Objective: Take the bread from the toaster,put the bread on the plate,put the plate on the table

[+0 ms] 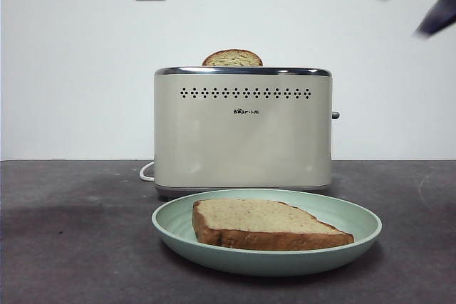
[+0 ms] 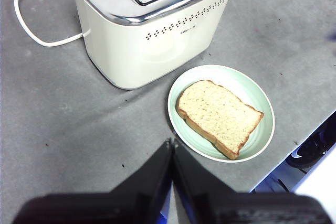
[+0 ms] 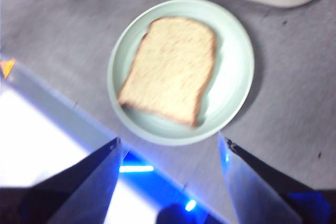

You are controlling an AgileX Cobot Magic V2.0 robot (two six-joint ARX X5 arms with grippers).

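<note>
I see the bread (image 1: 267, 223) lying flat in the plate (image 1: 356, 236), which sits on the table (image 1: 71, 247) just in front of the toaster (image 1: 242, 129). Taking the toaster as my landmark: the plate is close to its logo face, not touching it as far as I can tell, and set slightly toward the knob end. In my front view the slice's thick, squared end lies toward the toaster's cord side, and the slice thins toward the knob side. From the left wrist camera the bread (image 2: 219, 115) has its long axis running diagonally across the plate (image 2: 260, 129), slanting away from the toaster (image 2: 152, 35) rather than parallel to its front. The crust rims the slice all round, crumb face up.

A second slice (image 1: 232, 58) stands in the toaster slot, its domed top just above the chrome rim. A white cord (image 2: 37, 24) loops on the table behind the toaster's far end.

My left gripper (image 2: 171, 144) hangs above the table on the near side of the plate, away from the toaster, its jaws pressed together with nothing between them. My right gripper (image 3: 170, 145) hovers high off to the knob side of the plate (image 3: 236, 72), jaws spread wide apart and empty; that view is blurred. Dark gripper tips show high at the knob side in the front view.
</note>
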